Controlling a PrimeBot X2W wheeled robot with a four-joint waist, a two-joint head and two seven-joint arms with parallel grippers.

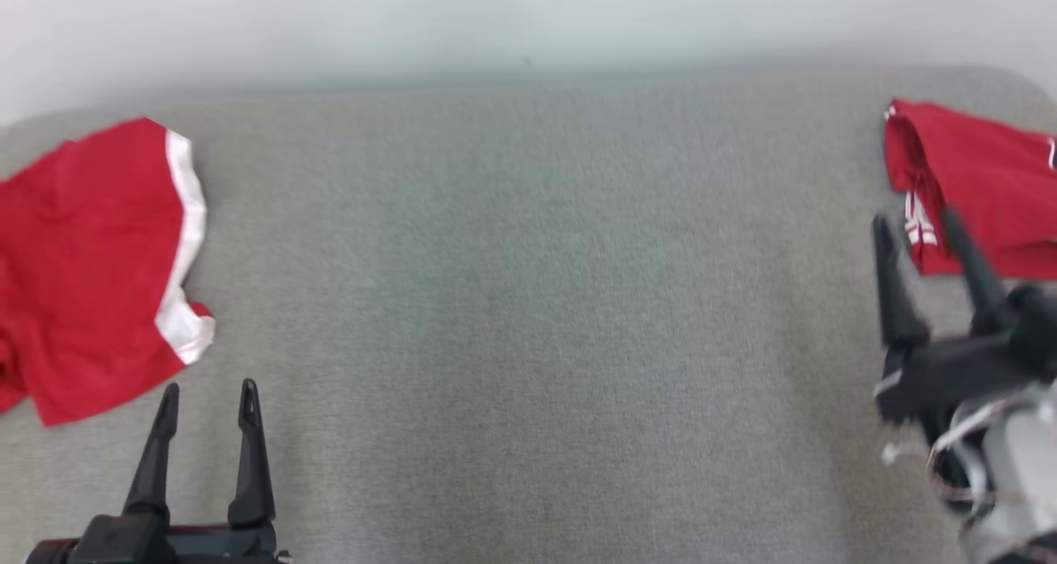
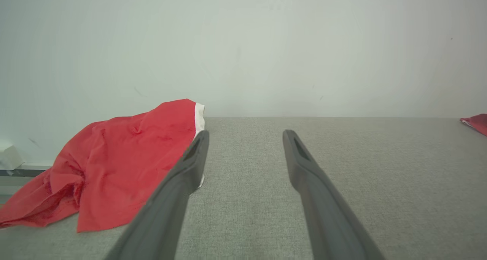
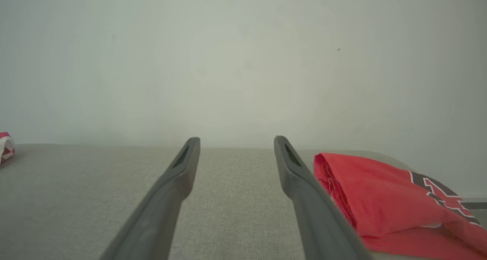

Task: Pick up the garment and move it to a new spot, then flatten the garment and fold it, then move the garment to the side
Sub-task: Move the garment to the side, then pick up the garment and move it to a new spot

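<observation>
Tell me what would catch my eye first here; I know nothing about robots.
Two splashes of bright red on a plain grey surface: a crumpled red garment with white trim at the left edge, and a folded red garment at the far right. Next come the long dark jaws at the bottom corners, both pairs open and empty, the right pair close beside the folded one.

Head view looks down on grey surface (image 1: 528, 300); both wrist views low, near it, facing wall (image 2: 243, 43).
</observation>
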